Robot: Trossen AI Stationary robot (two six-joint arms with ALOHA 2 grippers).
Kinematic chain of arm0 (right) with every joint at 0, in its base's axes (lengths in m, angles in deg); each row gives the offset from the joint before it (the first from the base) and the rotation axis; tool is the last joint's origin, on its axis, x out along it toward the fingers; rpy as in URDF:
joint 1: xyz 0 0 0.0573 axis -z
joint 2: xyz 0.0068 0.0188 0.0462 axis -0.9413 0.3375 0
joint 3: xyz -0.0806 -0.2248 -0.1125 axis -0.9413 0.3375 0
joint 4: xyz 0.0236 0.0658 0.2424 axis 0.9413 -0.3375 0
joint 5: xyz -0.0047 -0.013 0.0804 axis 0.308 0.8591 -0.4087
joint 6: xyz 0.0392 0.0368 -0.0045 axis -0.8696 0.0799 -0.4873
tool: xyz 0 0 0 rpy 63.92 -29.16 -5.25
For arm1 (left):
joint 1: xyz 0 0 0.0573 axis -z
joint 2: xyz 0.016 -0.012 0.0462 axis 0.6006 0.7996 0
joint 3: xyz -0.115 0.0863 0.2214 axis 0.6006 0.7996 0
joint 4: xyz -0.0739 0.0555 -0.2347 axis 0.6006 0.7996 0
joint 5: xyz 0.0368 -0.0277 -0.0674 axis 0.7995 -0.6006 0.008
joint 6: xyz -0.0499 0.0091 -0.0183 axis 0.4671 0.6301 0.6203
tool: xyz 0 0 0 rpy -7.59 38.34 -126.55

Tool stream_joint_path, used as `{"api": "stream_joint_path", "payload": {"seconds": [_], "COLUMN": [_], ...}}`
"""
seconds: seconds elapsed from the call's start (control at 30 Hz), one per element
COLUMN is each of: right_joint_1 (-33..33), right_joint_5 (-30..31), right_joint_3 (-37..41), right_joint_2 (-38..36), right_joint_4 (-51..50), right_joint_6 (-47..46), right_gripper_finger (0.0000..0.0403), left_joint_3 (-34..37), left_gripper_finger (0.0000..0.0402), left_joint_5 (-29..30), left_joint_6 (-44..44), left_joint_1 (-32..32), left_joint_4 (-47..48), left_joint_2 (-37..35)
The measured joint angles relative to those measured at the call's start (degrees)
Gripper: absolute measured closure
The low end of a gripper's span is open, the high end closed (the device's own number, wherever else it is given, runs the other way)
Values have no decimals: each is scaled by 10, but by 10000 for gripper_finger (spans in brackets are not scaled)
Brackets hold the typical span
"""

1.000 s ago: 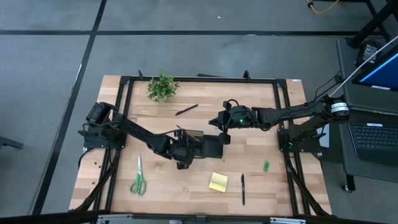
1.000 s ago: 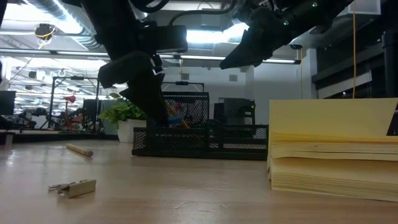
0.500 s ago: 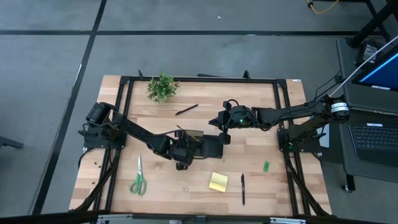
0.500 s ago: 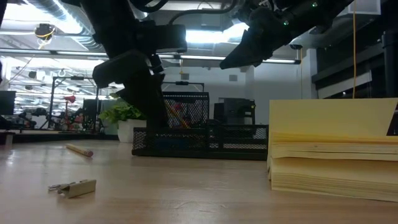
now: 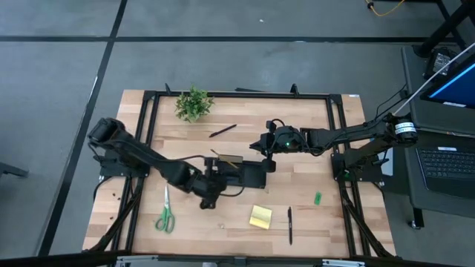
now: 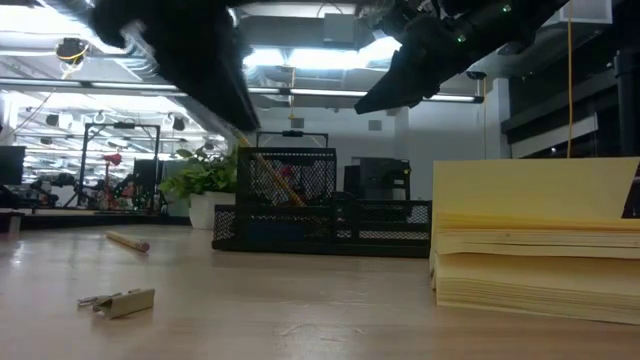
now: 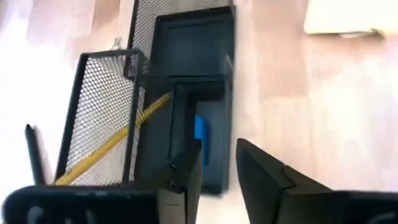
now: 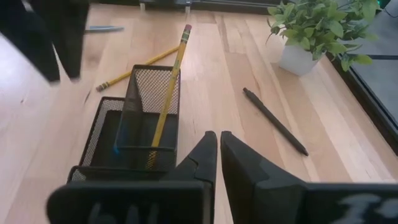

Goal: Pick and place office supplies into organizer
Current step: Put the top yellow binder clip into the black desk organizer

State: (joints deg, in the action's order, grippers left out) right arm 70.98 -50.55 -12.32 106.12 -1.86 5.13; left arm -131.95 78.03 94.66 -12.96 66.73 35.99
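Note:
The black mesh organizer stands mid-table. A yellow pencil leans in its taller section and a small blue block lies in a low compartment. My left gripper hangs open above the organizer's near-left end, with nothing between its fingers. My right gripper is shut and holds nothing; it hovers over the organizer's far right side. Flat on the table lie green-handled scissors, a yellow sticky-note pad, a black pen, a green piece, another pen and a loose pencil.
A small potted plant stands at the far left. Black frame rails run round the tabletop. A small metal-and-tan piece lies close to the low camera. Bare wood lies between the scissors and the sticky pad.
My left gripper has risen from beside the organizer's taller section and drawn back toward the table's near left. In the low view it has left the middle of the picture for the upper left. The organizer has stayed in place.

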Motion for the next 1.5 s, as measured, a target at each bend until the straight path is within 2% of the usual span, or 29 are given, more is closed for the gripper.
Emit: {"api": "stream_joint_path", "payload": {"seconds": [0.13,0.3,0.53,0.63,0.73,0.87,0.97,1.17,1.5], "right_joint_1": [0,0,15,32,49,73,94,119,126], "right_joint_5": [-18,-24,-25,-79,-131,-129,-129,-133,-134], "right_joint_3": [0,0,0,0,-16,-40,-44,-44,-60], "right_joint_2": [0,0,0,0,0,0,0,-1,0], "right_joint_4": [0,0,4,-2,-64,-134,-141,-167,-188], "right_joint_6": [10,25,49,45,47,63,61,60,65], "right_gripper_finger": [377,377,377,380,392,396,392,398,399], "left_joint_3": [5,68,216,286,347,419,464,526,540], "left_gripper_finger": [337,359,387,397,400,399,400,400,398], "left_joint_5": [45,85,85,78,58,52,28,-31,-35], "left_joint_6": [3,13,-9,-30,-48,-75,-87,-91,-114], "left_joint_1": [29,49,39,27,9,-17,-37,-67,-84], "left_joint_4": [32,16,-118,-182,-235,-304,-350,-422,-453], "left_joint_2": [-44,-119,-245,-297,-349,-413,-453,-495,-502]}}
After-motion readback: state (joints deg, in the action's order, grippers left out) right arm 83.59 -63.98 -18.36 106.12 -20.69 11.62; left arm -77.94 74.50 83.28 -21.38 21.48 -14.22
